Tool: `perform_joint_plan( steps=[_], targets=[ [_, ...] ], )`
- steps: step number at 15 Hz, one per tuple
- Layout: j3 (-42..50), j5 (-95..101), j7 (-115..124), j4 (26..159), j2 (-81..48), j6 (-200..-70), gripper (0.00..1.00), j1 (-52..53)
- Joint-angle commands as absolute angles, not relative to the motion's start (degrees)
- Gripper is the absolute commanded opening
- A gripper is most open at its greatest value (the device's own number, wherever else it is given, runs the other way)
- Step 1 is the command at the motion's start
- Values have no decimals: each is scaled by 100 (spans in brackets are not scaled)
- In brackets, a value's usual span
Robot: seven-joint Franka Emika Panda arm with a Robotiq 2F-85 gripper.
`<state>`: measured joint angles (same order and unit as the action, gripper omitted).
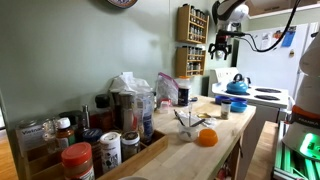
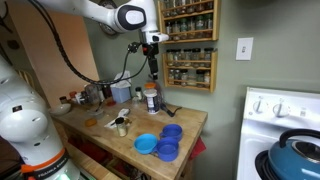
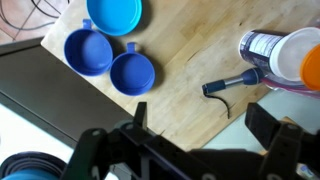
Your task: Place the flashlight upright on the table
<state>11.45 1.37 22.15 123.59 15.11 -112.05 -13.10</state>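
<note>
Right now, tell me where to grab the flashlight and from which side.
Take the flashlight across the middle of its slim barrel, from straight above: it lies flat on the table, one end close by a jar. The open end effector hangs overhead.

Soft, even indoor light; small, slightly blurry pictures.

The flashlight (image 3: 236,80), a slim dark cylinder with what may be a short cord curling from one end, lies flat on its side on the table (image 3: 185,55), a long, pale butcher-block wooden top, close to its back edge.
</note>
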Motion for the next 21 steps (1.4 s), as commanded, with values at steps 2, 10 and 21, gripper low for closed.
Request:
perform_joint_plan(
  steps=[2,10,21],
  targets=[
    [1038,-35,3459,12968,1336,-11463,100,-1498],
    [1082,-405,3471,12976,1047,-11314,100,-1422],
    [1414,-2130,5447,12118,-700,-11966,100,-1517]
  ],
)
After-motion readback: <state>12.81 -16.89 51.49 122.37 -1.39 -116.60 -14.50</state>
